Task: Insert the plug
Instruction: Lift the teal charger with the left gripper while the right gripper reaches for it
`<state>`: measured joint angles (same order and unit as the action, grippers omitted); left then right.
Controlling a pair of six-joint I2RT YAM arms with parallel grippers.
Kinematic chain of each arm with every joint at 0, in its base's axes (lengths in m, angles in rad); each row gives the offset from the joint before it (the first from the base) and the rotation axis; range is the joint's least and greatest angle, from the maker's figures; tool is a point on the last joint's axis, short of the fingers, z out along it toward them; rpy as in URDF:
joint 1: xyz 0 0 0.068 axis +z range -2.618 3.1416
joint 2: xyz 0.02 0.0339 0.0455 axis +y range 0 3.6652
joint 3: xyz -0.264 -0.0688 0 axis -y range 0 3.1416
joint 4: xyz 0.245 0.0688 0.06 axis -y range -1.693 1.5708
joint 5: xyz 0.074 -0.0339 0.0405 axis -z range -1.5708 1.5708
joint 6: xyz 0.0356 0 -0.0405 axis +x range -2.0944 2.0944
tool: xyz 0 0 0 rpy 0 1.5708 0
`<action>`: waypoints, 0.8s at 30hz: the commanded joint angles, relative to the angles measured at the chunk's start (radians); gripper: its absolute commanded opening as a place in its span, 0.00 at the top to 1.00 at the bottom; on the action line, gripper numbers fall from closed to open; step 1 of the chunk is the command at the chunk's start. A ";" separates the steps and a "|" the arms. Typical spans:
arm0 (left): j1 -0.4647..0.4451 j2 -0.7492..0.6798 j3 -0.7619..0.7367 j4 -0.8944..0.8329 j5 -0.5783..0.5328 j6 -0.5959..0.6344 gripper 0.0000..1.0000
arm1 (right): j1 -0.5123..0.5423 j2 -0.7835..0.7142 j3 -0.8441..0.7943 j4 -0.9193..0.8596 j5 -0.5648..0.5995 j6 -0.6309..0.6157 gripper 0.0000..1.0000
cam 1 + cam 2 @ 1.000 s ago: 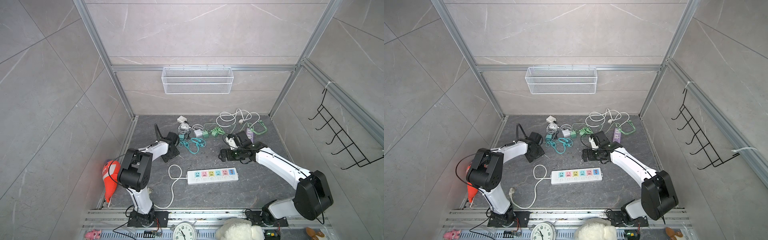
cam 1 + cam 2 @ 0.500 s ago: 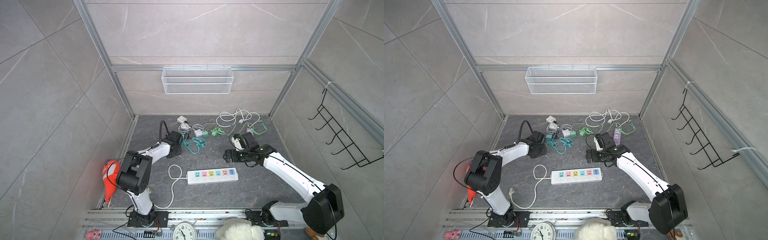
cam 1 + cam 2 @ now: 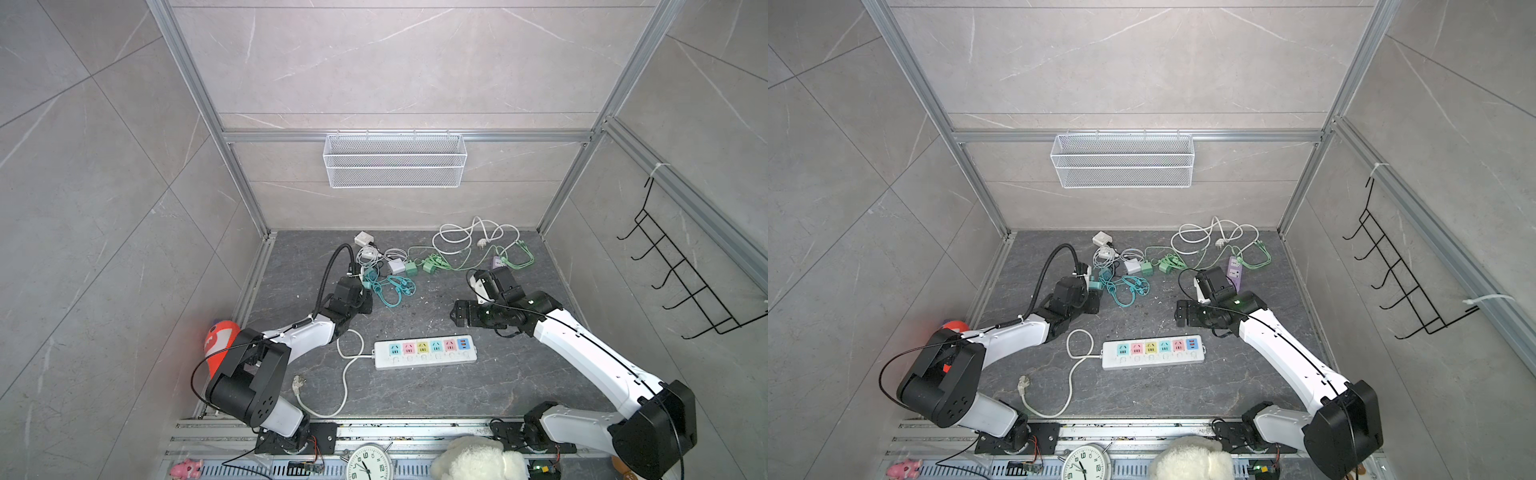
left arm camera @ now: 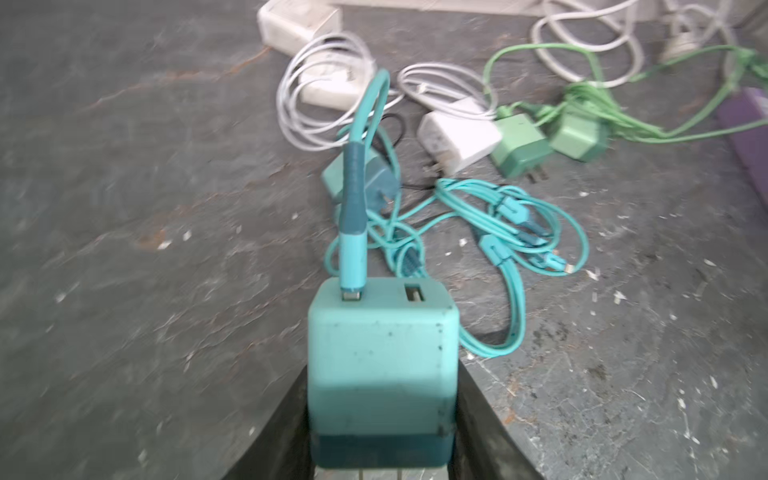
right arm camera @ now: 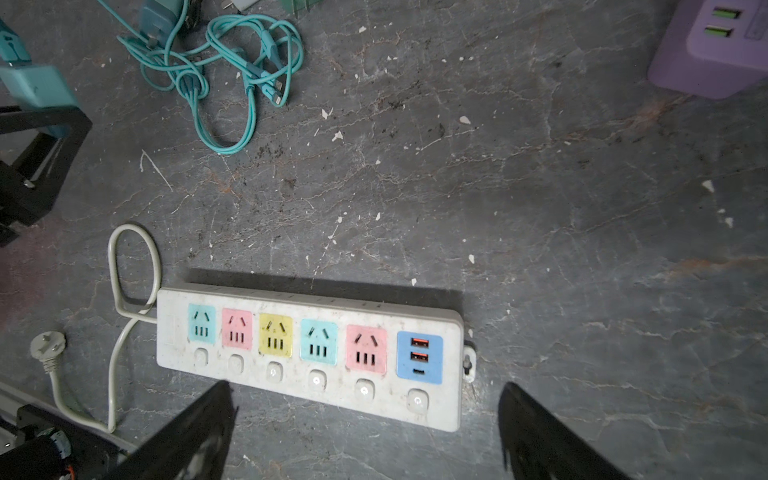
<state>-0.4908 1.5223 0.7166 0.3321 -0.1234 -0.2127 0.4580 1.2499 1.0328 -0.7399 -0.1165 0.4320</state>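
My left gripper [image 4: 382, 419] is shut on the plug [image 4: 382, 365], a teal cube charger held by its sides between both black fingers. A teal cable [image 4: 353, 232] is stuck in one of its two USB ports and runs to a coil [image 3: 395, 289] on the floor. In both top views the left gripper [image 3: 358, 296] [image 3: 1087, 298] sits at the near edge of the cable heap. The white power strip [image 3: 424, 353] [image 3: 1152, 353] [image 5: 311, 353] with coloured sockets lies mid-floor. My right gripper [image 5: 365, 390] [image 3: 457, 318] hangs open and empty just behind the strip.
A second teal adaptor [image 4: 361, 174], white chargers [image 4: 457, 141], green chargers [image 3: 415, 266] and a white cable [image 3: 469, 237] lie at the back. A purple strip [image 3: 1235, 270] lies behind the right wrist. An orange object [image 3: 218, 340] stands at the left wall, a wire basket [image 3: 395, 160] hangs behind.
The left gripper has moved to the teal cable heap and closed on the teal plug. The right arm has drifted a little to the right, still open.
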 commanded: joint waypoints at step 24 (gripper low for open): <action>-0.187 0.070 -0.114 0.702 0.353 0.344 0.68 | 0.020 0.176 0.177 0.210 -0.324 0.078 0.16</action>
<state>-0.6632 1.5951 0.5678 0.9428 0.2123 0.0952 0.4625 1.3907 1.1679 -0.5510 -0.4179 0.5106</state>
